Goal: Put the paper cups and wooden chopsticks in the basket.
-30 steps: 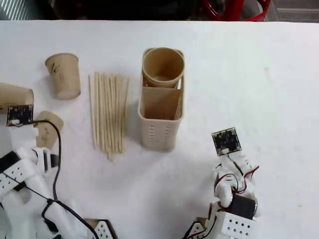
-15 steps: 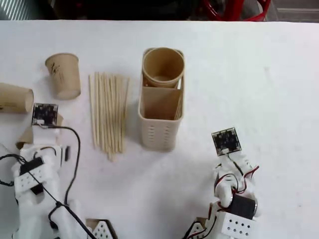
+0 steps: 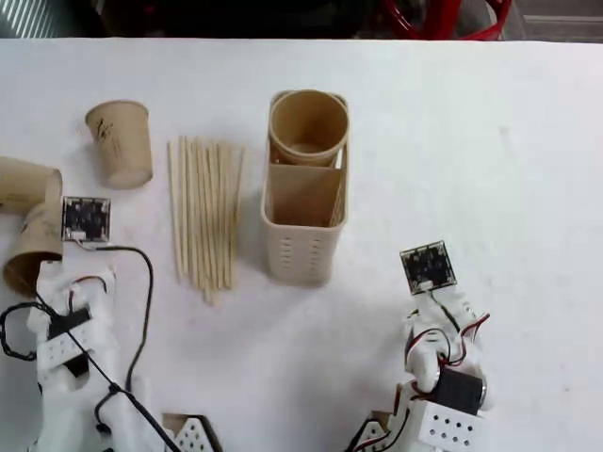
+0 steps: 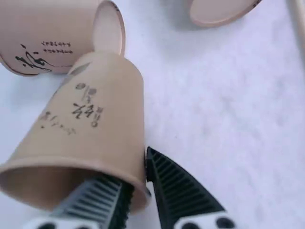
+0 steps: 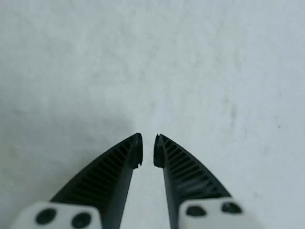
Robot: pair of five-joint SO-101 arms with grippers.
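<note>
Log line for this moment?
left gripper gripping tipped tan paper cup | right gripper shut over table | wooden chopsticks beside cream plastic basket

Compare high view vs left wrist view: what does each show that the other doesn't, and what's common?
High view adds the basket with a cup in its far compartment, the chopsticks lying beside it, and the right arm. Left wrist view adds the grip: the left gripper pinches the rim of the held cup, one finger inside, one outside. Both show the held cup, the lying cup next to it, and a third cup.
</note>
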